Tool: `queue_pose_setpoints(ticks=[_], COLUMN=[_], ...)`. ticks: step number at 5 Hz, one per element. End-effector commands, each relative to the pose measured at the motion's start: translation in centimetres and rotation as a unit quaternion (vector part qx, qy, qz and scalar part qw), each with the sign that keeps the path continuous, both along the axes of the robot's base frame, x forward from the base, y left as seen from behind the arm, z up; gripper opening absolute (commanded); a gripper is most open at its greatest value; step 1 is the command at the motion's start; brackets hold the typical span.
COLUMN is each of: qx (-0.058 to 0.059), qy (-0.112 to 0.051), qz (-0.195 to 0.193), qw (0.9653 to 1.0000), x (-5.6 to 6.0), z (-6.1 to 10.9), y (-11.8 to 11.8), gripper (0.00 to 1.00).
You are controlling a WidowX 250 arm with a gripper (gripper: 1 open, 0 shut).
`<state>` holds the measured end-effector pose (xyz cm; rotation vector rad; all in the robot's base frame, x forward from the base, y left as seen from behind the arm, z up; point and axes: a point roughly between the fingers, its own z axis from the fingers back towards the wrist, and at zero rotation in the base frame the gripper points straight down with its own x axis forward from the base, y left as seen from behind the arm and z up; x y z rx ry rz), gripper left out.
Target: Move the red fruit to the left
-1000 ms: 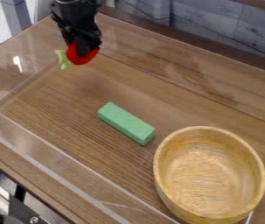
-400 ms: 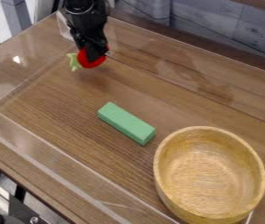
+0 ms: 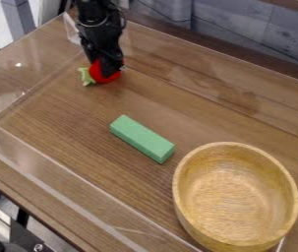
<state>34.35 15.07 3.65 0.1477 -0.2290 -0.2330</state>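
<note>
Red fruit (image 3: 104,72) down at far-left of table (image 3: 230,108), under gripper (image 3: 104,63).
Likely light, hard, smooth plastic, round so prone to roll; best pinched across the middle, not by the green leaf. Sits between and just below the black fingers, seemingly resting on the wood. Jaw state unclear here: pinching or just let go, cannot tell. Well apart from green block (image 3: 142,138) and wooden bowl (image 3: 237,195).

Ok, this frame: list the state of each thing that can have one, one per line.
red fruit: low at the table, between the gripper's fingers; whether released cannot be told.
gripper: pointing down over the fruit; open or shut unclear.
green block: lying flat, untouched.
wooden bowl: upright, empty.
</note>
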Motion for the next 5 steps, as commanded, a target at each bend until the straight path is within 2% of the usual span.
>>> queue_pose_setpoints(ticks=[1,2,4,5], qx=[0.005,-0.005,-0.019,-0.019], qy=[-0.023,-0.025,-0.032,-0.033], qz=[-0.014,-0.021,0.051,0.088], qw=[0.9996,0.9994,0.998,0.9954], x=[1.3,1.4,0.2,0.6], z=[1.4,1.7,3.7,3.4], y=[0.8,1.2,0.0,1.3], gripper=[1.0,1.0,1.0,0.0])
